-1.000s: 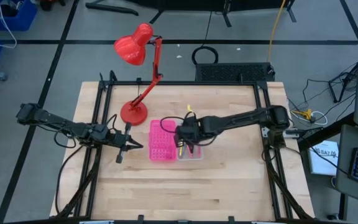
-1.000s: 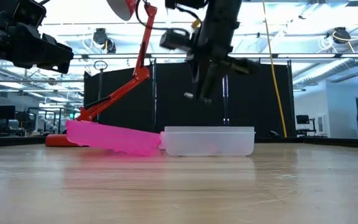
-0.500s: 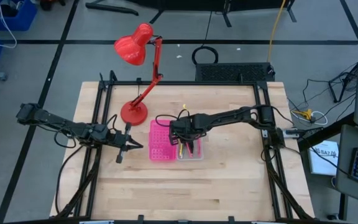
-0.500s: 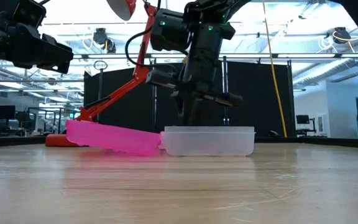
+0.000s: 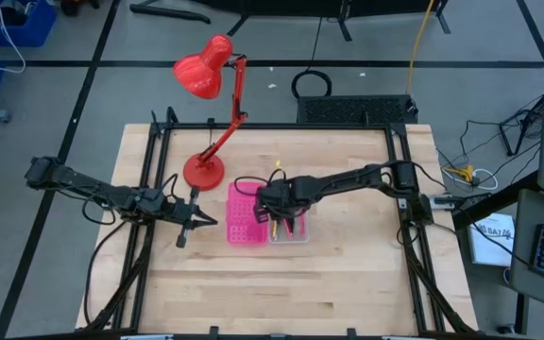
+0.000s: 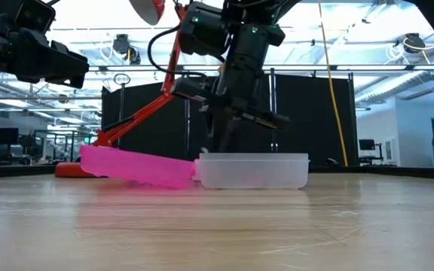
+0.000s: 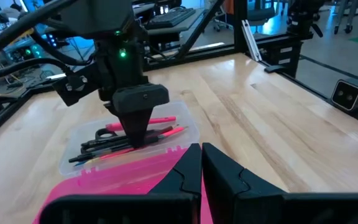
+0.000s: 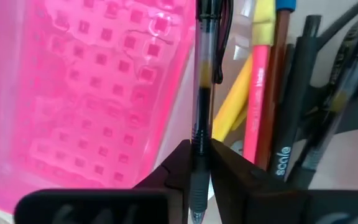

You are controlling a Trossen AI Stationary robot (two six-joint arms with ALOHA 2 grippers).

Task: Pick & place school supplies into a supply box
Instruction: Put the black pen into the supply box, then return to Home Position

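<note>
My right gripper (image 5: 274, 210) hangs low over the clear supply box (image 5: 291, 231), at the box's side next to the pink perforated tray (image 5: 244, 215). It is shut on a clear-barrelled black pen (image 8: 201, 93). Several pens and pencils lie flat in the box: pink, yellow and dark ones (image 8: 260, 93), also seen in the left wrist view (image 7: 135, 134). The low view has the right gripper (image 6: 224, 139) just above the box's rim (image 6: 255, 156). My left gripper (image 5: 196, 223) is shut and hovers left of the pink tray. Black-handled scissors show in the box. My right gripper pinches the black pen between its two fingers near the pen's grip end (image 8: 197, 163). The pen runs along the fingers and points down and away from them. Its clip end (image 8: 219, 43) is over the box; whether it touches the box, I cannot tell.
A red desk lamp stands with its base (image 5: 203, 171) on the table behind the pink tray, its arm rising over the far-left part. The pink tray (image 6: 138, 165) leans tilted against the clear box (image 6: 255, 172). Bare wood lies along the near side (image 5: 281, 293).
My right gripper has moved toward the table's left edge and come down from well above the clear box to just over its rim, carrying the black pen with it and tipping as it went. The left arm has kept still.
</note>
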